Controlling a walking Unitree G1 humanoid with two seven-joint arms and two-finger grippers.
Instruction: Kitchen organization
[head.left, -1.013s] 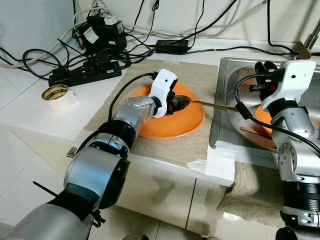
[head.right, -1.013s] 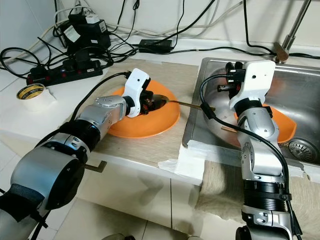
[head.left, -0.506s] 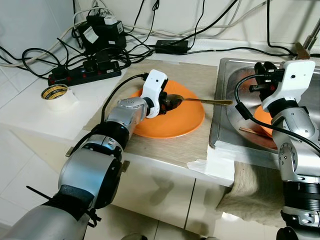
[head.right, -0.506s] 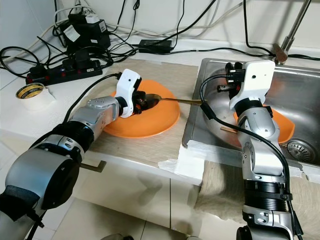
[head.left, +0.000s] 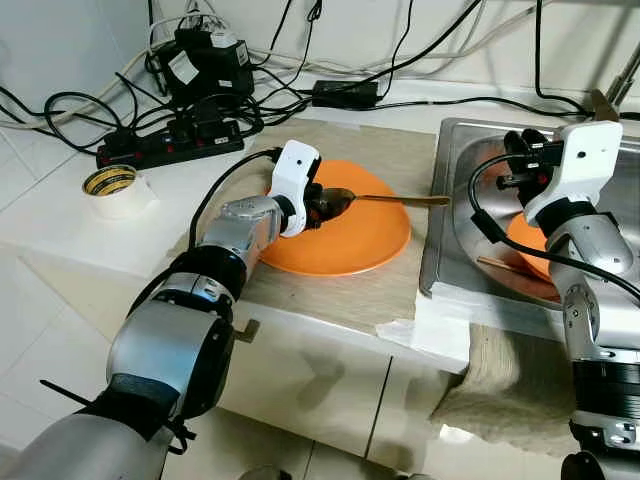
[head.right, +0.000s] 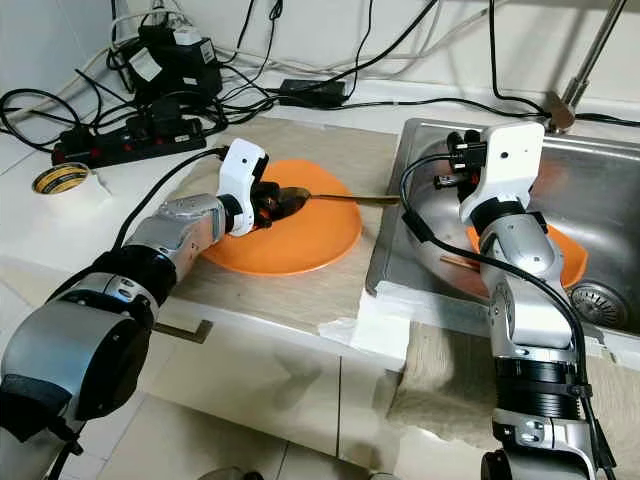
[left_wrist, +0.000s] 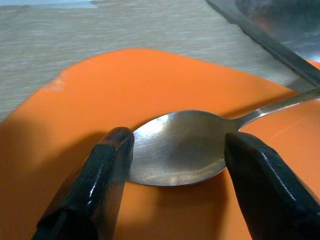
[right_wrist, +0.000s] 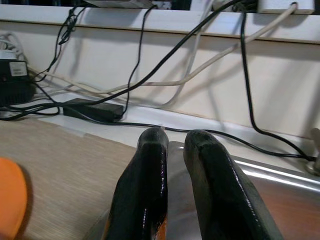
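Pinching the bowl of a metal spoon (left_wrist: 180, 147) between its two black fingers, the left claw (head.left: 322, 205) hovers over the orange plate (head.left: 350, 235) on the beige mat (head.left: 400, 150) covering the desk (head.left: 60, 225). The spoon's handle reaches toward the sink (head.left: 455, 200). Above that sink, the right claw (right_wrist: 181, 165) is raised, fingers slightly apart, with another orange dish (head.right: 570, 255) lying below.

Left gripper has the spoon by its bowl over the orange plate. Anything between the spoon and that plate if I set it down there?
Nothing visible. The left gripper holds the spoon by its bowl just above the bare orange plate; its handle points toward the sink.
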